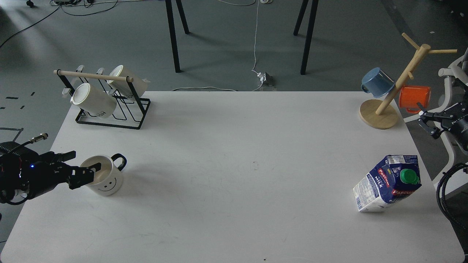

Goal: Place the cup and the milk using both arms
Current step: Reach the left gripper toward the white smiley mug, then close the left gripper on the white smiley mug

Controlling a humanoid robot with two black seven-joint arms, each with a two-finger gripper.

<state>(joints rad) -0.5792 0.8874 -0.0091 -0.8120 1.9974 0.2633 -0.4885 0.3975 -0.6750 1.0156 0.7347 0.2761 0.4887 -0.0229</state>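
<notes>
Surface: white table [234, 146], grey floor beyond.
Cup [106, 176]: near-left; left gripper [86, 168] open at its rim.
Milk [388, 183]: near-right, "Pascual".
Right gripper [426, 120]: spread, well clear of the milk.

Left pincer [85, 168] covering part of the cup [104, 179] rim, right arm cut by the frame edge
</notes>
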